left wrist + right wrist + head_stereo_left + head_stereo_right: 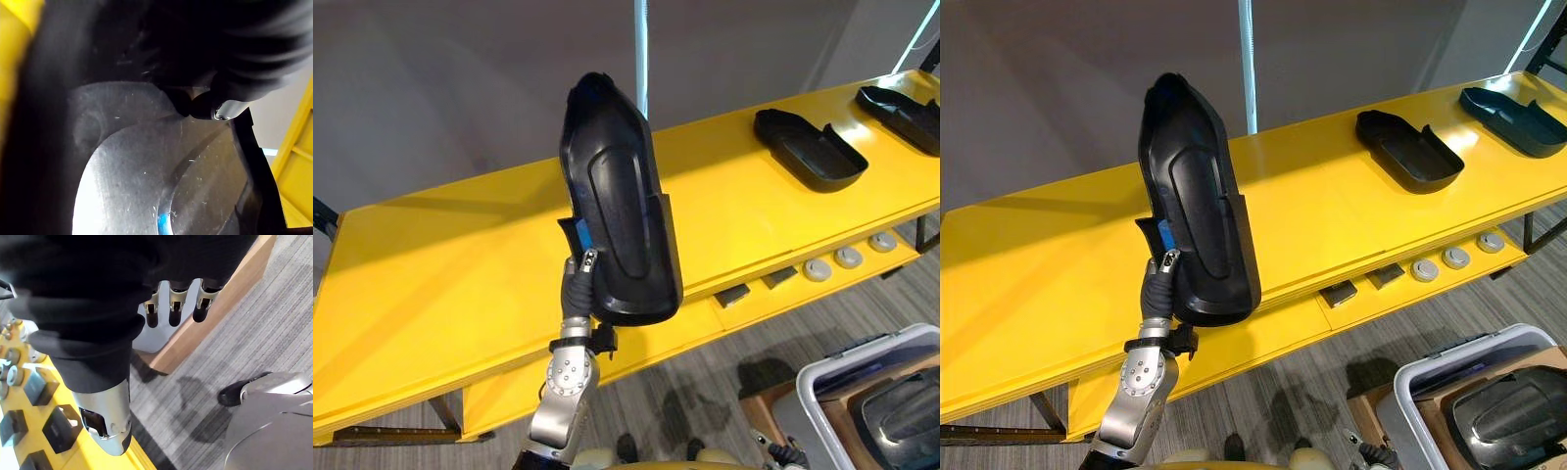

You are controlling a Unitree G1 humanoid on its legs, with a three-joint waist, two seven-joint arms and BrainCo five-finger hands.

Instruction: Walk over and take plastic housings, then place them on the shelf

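My left hand (579,284) is shut on the lower edge of a long black plastic housing (622,206) and holds it upright, its top tilted away, above the middle of the yellow shelf (440,284). In the left wrist view the housing's glossy surface (137,181) lies right against the hand, with one fingertip (220,107) curled onto it. Two more black housings (808,147) (906,113) lie flat on the shelf at the far right. My right hand (173,303) hangs low beside the shelf's lower ledge, fingers relaxed and holding nothing.
The lower yellow ledge (773,294) carries round grey discs (847,258) and small dark blocks (734,294). A grey bin (842,377) with another dark housing stands on the carpet at the lower right, beside a wooden box (220,308). A thin pole (642,49) rises behind the shelf.
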